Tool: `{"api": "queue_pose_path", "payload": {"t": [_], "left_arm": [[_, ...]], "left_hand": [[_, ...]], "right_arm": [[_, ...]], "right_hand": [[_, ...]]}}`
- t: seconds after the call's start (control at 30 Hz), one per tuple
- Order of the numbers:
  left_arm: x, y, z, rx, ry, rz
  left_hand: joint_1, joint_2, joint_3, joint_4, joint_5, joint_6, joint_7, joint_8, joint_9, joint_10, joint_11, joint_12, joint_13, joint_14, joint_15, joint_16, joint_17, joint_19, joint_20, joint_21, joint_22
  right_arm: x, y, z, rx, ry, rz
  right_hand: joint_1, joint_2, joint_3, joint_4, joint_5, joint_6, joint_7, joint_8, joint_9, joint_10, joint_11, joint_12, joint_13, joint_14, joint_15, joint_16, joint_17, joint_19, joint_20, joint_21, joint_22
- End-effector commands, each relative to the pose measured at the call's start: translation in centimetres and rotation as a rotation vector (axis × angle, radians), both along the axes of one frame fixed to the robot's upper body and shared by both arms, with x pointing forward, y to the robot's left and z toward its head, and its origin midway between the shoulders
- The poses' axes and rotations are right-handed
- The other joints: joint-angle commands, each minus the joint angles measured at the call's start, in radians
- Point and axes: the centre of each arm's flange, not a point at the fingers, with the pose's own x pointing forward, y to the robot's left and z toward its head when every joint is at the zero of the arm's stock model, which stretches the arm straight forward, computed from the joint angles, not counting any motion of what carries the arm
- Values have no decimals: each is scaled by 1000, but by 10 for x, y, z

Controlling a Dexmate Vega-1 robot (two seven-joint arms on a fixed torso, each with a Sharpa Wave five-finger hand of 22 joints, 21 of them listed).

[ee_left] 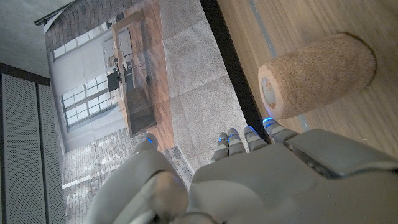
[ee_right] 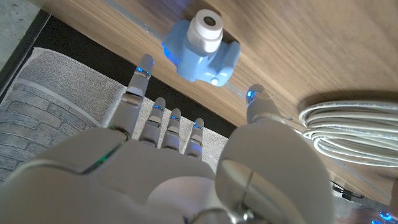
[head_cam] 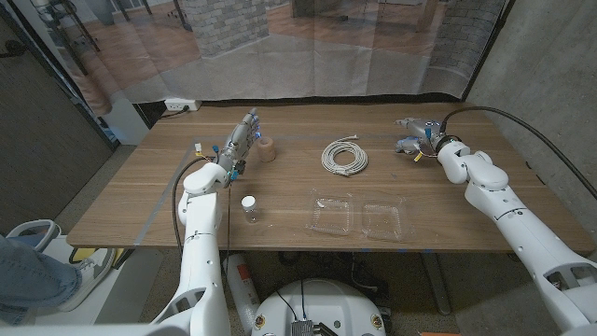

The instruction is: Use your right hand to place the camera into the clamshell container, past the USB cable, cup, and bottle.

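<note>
The small light-blue camera (ee_right: 202, 53) with a white lens lies on the table at the far right, just beyond the fingertips of my right hand (ee_right: 186, 168). That hand (head_cam: 418, 132) hovers over it with fingers spread and holds nothing; the camera (head_cam: 408, 145) is partly hidden under it in the head view. The coiled white USB cable (head_cam: 344, 156) (ee_right: 348, 124) lies to the left of that hand. The clear clamshell container (head_cam: 357, 217) lies open near the front edge. My left hand (head_cam: 240, 140) (ee_left: 249, 180) is open beside the cork-coloured cup (head_cam: 267, 149) (ee_left: 317, 74), which stands upright.
A small clear bottle (head_cam: 249, 208) with a white cap stands near the front edge, left of the clamshell. A power strip (head_cam: 182, 105) sits behind the table's far left corner. A person's leg and shoe (head_cam: 28, 271) show at the lower left.
</note>
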Motion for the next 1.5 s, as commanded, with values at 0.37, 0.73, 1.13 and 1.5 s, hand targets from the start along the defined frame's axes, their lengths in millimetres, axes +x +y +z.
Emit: {"api": "queue_pose_path", "payload": {"t": [0.37,0.73,1.13,1.5], "left_arm": [[5,-2,0,-1,10,-3],[8,-2,0,-1,18,-4],[10,-3,1,3,25,-4],[10,-4,1,5,31,-1]], "left_hand": [[15,2,-5,-1,-2,8,2,6,5,-1,-9,7,4,-6,7,6,4,-7,10,5,2],[16,3,-7,-1,-3,8,2,6,5,0,-7,7,4,-6,8,6,5,-7,12,5,2],[16,4,-8,0,-3,10,2,6,5,0,-7,7,4,-5,10,7,5,-7,13,5,2],[17,5,-10,0,-4,12,2,6,5,-1,-6,7,4,-4,10,7,5,-7,14,6,2]], "right_arm": [[12,-10,-8,2,43,-53],[18,-13,-13,3,66,-67],[23,-15,-18,-1,64,-73],[26,-16,-20,7,45,-75]], "right_hand": [[31,7,12,6,-16,136,-20,39,5,96,-11,31,7,34,2,2,6,-2,2,-24,4],[53,23,24,4,-22,135,-19,29,5,78,-15,21,8,66,-17,6,6,41,-27,-16,5],[80,44,40,3,-34,166,-19,30,5,92,-31,22,9,105,-61,12,10,80,-66,-11,7],[104,67,55,4,-51,219,-30,36,5,144,-58,37,10,169,-106,25,18,118,-102,-7,10]]}}
